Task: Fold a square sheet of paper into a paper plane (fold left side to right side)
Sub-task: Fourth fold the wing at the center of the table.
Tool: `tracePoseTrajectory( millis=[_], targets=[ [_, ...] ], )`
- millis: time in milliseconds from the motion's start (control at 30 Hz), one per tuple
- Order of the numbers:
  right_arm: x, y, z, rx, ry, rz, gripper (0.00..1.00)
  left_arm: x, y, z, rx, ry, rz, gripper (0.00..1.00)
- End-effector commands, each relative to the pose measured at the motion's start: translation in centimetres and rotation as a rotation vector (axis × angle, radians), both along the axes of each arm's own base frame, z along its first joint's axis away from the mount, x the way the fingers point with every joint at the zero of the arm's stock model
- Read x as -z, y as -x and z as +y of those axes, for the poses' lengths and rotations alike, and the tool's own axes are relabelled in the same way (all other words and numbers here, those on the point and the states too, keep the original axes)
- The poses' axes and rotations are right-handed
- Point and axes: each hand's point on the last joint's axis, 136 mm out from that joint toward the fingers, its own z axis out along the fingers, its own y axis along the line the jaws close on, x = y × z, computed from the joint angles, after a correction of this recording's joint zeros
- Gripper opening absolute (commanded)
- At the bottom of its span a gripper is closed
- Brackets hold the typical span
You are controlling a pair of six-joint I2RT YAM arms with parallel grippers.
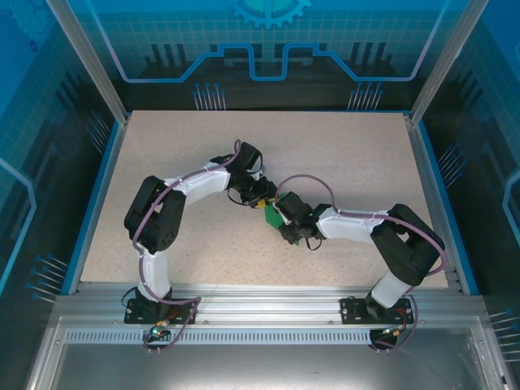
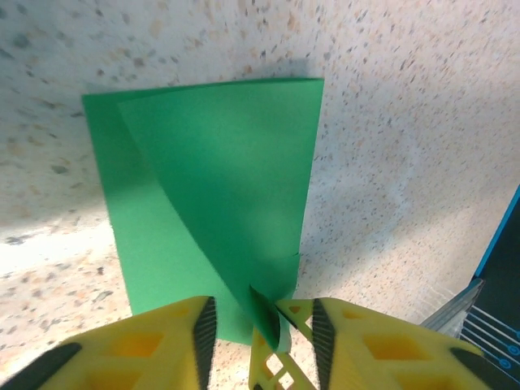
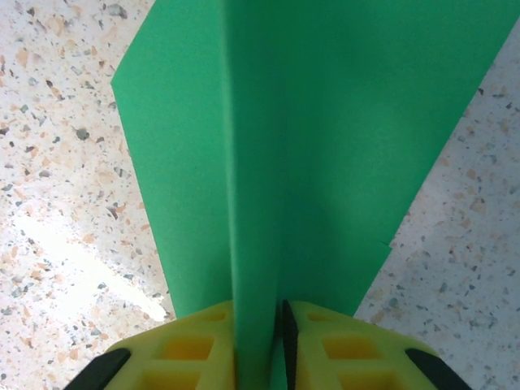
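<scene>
From above, you have one square sheet of paper (image 1: 275, 216) near the middle of the table (image 1: 341, 162), and your two tools, the left gripper (image 1: 262, 201) and the right gripper (image 1: 284, 218), meet over it there. At the left wrist, the fingers (image 2: 162, 341) stand partly apart around a lifted corner and are not clearly pinching it. At the right wrist, the fingers (image 3: 349, 349) are closed on a raised ridge of the sheet. The paper looks light, limp and easily creased, so take it by edges or corners.

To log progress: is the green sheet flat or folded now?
Partly folded: the square sheet of paper has one side curled over the other, not pressed flat; the right gripper pinches a raised ridge.
</scene>
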Motion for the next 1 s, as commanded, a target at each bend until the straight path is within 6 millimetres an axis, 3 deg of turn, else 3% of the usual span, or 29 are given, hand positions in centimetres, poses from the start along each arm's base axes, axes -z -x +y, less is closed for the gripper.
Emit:
tracePoseTrajectory(
  millis=[0,200,300,600,967],
  targets=[
    [0.3,0.1,0.8,0.005,-0.026,0.021,0.19,-3.8,-0.3,1.4,-0.002,0.024,-0.077,0.47],
    [0.5,0.4,0.6,0.021,-0.06,0.047,0.17,-5.4,-0.2,3.9,-0.049,0.027,-0.122,0.56],
    [0.4,0.6,0.5,0.034,-0.092,0.063,0.17,-4.8,0.6,4.4,-0.057,0.029,-0.11,0.56],
    [0.7,0.9,-0.5,0.072,-0.133,0.09,0.17,0.1,4.0,1.3,-0.003,0.062,0.001,0.42],
    [1.2,1.0,-1.0,0.088,-0.157,0.111,0.17,3.5,3.6,-1.8,0.04,0.031,0.066,0.32]
  ],
)
